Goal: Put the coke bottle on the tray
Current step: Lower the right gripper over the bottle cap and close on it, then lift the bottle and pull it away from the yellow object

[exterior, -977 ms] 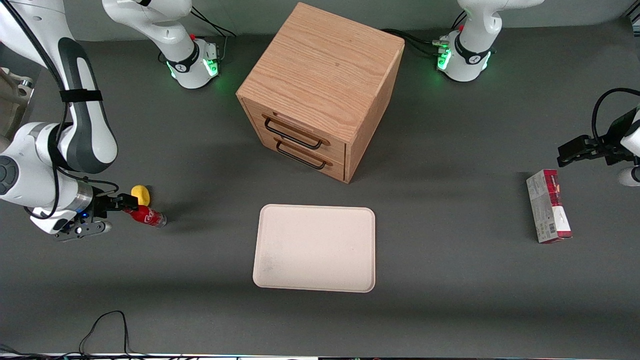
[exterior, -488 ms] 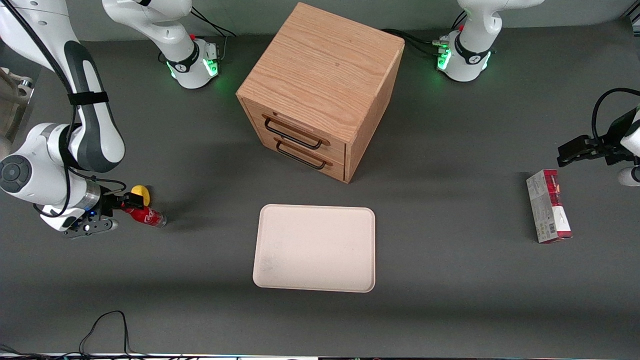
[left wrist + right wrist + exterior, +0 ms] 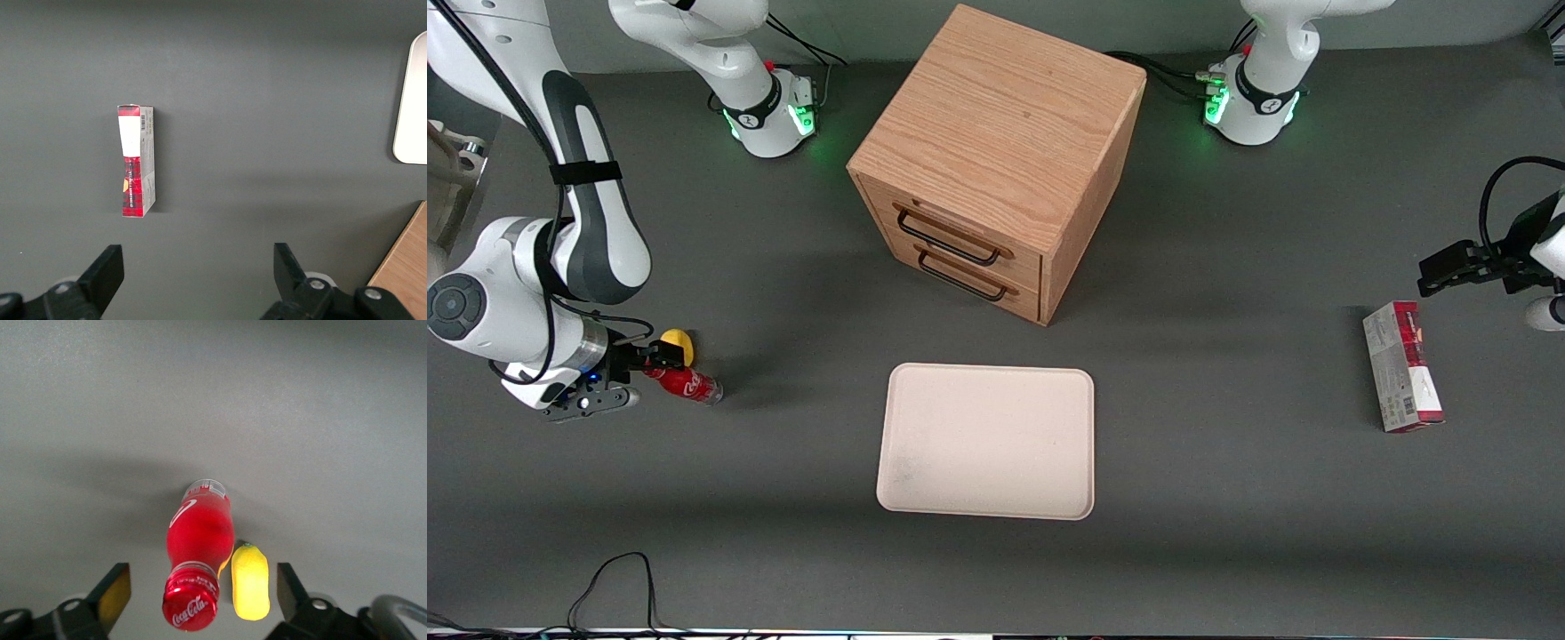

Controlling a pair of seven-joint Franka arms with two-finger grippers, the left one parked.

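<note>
We see the end effector (image 3: 200, 593) spread wide around the coke bottle (image 3: 199, 550), ungrasped, well apart from the bare tray (image 3: 986, 441).

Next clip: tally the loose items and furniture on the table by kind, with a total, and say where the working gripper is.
Small red coke bottle with red cap: 1
Small yellow rounded object: 1
Flat cream-white rectangular tray: 1
Red-and-grey rectangular carton: 1
Wooden two-drawer cabinet: 1
Total: 5
The gripper is open at the bottle's cap end, fingers either side of bottle and yellow object.
</note>
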